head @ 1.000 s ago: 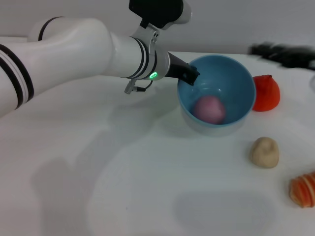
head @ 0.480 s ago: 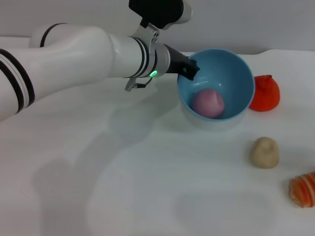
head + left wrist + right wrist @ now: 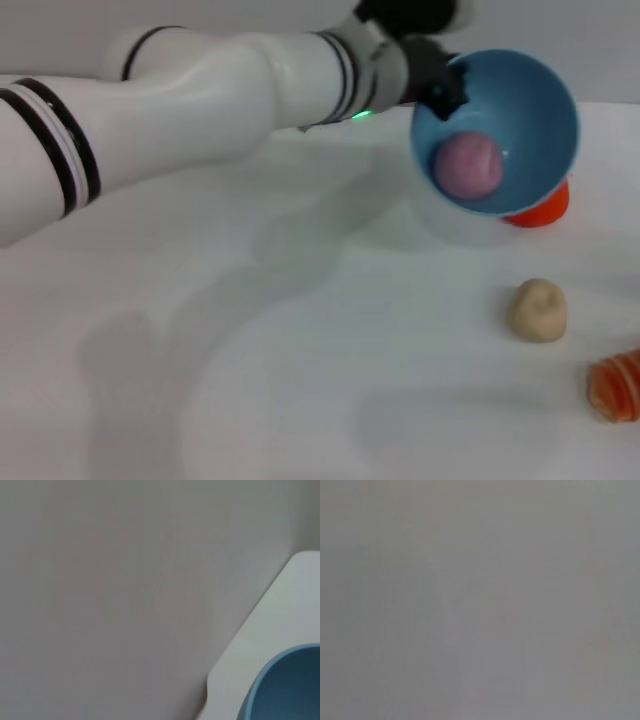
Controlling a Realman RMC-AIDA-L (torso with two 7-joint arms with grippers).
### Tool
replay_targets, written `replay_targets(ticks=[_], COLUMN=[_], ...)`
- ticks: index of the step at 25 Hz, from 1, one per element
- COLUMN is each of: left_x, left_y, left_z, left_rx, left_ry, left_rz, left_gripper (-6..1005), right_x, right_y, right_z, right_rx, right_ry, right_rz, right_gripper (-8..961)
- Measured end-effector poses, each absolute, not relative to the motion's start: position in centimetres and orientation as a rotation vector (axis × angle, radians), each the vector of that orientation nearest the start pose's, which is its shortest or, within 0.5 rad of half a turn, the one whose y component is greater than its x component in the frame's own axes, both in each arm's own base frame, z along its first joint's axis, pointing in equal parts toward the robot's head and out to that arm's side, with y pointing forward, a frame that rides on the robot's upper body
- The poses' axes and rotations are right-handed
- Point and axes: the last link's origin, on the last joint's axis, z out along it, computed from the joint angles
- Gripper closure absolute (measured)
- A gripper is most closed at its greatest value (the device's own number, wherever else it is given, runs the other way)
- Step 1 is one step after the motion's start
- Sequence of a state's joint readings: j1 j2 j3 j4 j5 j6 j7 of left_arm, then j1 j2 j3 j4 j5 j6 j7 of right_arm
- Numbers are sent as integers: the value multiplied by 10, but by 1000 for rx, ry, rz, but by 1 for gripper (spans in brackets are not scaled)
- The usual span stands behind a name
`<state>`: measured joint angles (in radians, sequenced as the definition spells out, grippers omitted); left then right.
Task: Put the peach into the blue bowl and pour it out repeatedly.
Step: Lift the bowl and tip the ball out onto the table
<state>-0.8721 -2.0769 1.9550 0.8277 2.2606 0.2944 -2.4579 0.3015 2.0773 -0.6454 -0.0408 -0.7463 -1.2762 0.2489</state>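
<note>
White table [image 3: 300,380]: left claw [image 3: 440,90] apparently grips tilted blue bowl's [image 3: 530,110] rim, peach [image 3: 467,165] inside.

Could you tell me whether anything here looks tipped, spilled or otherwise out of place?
Only the blue bowl stands out: the left gripper holds it by the rim, raised off the table and tilted steeply, the peach resting inside near the low edge. Nothing has spilled; that fits a pour.

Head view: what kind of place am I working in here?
Probably a test bench, not a kitchen: a bare white table against a plain wall, toy food such as a peach in a blue bowl, and a beige lump.
</note>
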Motion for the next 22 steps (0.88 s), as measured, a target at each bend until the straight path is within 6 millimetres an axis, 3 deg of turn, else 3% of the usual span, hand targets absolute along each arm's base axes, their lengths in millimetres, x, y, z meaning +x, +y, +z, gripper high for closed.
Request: replay_targets(ticks=[6,10,14,18,22], left_x=[-72,-67,-72,-84,-88], left_y=[417,411,402,380,373], left_z=[-127,-130,-133,-138,-138], left_rx=[-2385,-2321,-2194,-2009,-1954], left_ry=[292,459,685,929,989], left_rz=[-78,-92,-84,-83,-77], left_gripper=[1000,999,1000,1000,1000], right_x=[403,405,407,408,407], right_y=[258,255,253,255,256], right_z=[23,20,22,21,21], right_rx=[-1352,-1344,-1323,-1312,-1313], right_ry=[686,705,717,725,725], right_rz=[592,587,584,586,589], right_gripper=[486,486,485,486,486])
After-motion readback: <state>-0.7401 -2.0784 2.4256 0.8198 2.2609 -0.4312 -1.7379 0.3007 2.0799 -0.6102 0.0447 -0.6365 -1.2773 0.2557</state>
